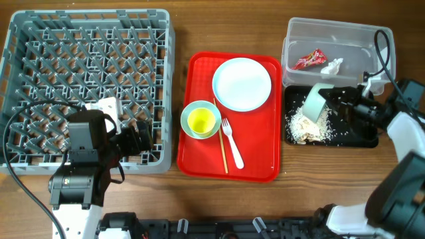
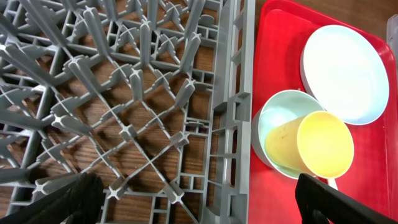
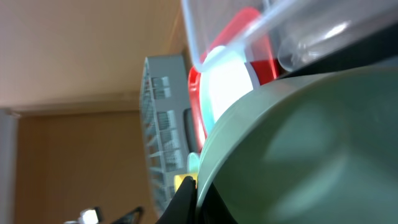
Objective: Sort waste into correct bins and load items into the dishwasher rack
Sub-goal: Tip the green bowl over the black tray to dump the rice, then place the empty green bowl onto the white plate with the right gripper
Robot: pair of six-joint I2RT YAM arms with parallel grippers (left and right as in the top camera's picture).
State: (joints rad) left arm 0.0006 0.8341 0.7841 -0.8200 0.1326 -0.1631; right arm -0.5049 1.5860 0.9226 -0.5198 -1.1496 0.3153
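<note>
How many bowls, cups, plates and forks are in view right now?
Mint bowls: 2
Yellow cup: 1
White plate: 1
White fork: 1
Total: 5

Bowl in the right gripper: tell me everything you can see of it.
The bowl is pale mint green, smooth and plastic-looking. The right gripper holds it by the rim, tipped on its side above the black tray, over a heap of whitish food scraps. The wrist view shows its rim and inner wall. Its inside is visible.

Bright, even light, soft shadows (right wrist close-up badly blurred)
</note>
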